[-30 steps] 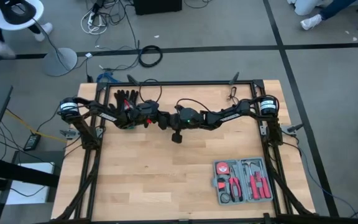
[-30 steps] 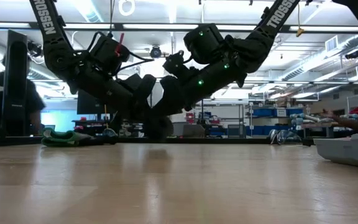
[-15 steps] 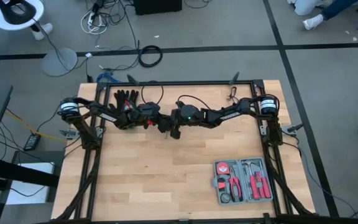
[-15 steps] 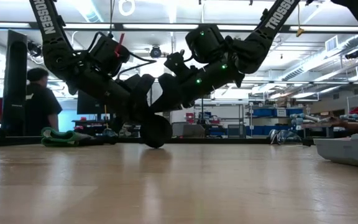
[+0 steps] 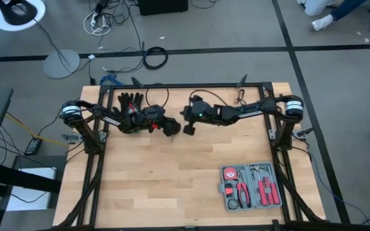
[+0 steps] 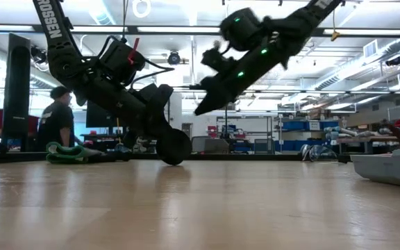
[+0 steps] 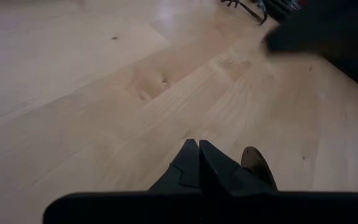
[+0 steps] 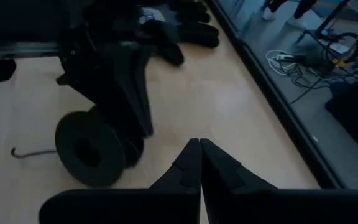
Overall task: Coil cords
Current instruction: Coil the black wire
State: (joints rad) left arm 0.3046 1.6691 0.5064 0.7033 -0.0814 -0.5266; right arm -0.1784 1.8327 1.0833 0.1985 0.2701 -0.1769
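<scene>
We see the table (image 5: 172,186), pale wood planks with visible grain, boxed in by a black tube frame (image 5: 198,85) along its back edge and both sides. Most of the near half is bare wood, so there is open room toward the front and centre. A grey tool case (image 5: 252,187) with red-handled pliers sits on the front right, well apart from both arms.

Left arm reaches in from the left side, low over the back part of the table. Left gripper (image 5: 170,130) has its fingers pressed together, tips down near the wood; in its wrist view the two dark tapered fingers (image 7: 188,165) meet at a point. The cord's round black disc (image 6: 174,146) stands on edge just beside those fingers, touching the table. The fingers do not pinch it. A short hooked stub of thin black wire (image 8: 27,152) sticks out from the disc, clear of the wood.

Right arm comes from the right, lifted clear of the table. Right gripper (image 5: 188,128) is also pressed together, holding nothing, angled down toward the disc.

Black gloves (image 5: 129,100) lie at the back edge behind the left arm.
</scene>
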